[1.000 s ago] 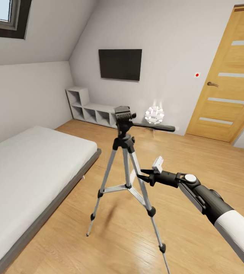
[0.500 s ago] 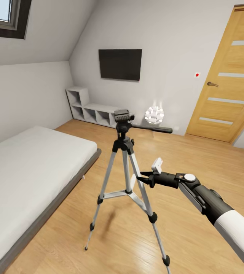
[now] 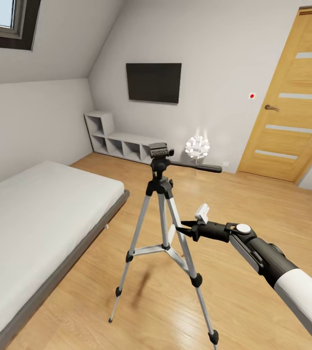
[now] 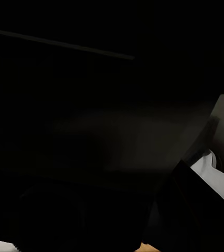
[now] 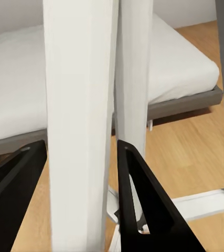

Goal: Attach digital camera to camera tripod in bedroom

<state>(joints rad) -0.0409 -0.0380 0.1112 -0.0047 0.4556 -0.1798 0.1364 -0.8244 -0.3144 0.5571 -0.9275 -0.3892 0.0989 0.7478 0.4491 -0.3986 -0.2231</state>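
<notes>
Right gripper is sitting centre-low in the head frame, black fingers straddling one silver leg of the camera tripod, just under the black collar. Wrist view is showing the leg running between both fingers and against them, so it's reading as clamped on that leg, not just hovering. Tripod is standing mid-frame on the wood floor with legs spread, black head and pan handle pointing toward the right of the frame, bed at lower left, TV upper centre, door upper right. Handling judgement: thin telescoping legs are looking light, stiff and smooth, so the whole thing is likely tipping or skating easily under a side pull; gripping near the collar or centre column is looking safer than low on a leg. Head view is giving the full stance and the bare mounting plate on top; right wrist view is giving the finger-to-leg contact, plus the cross brace and bed behind. Left wrist view is almost black, so the left gripper's state can't be told. Digital camera isn't identifiable in these frames.
</notes>
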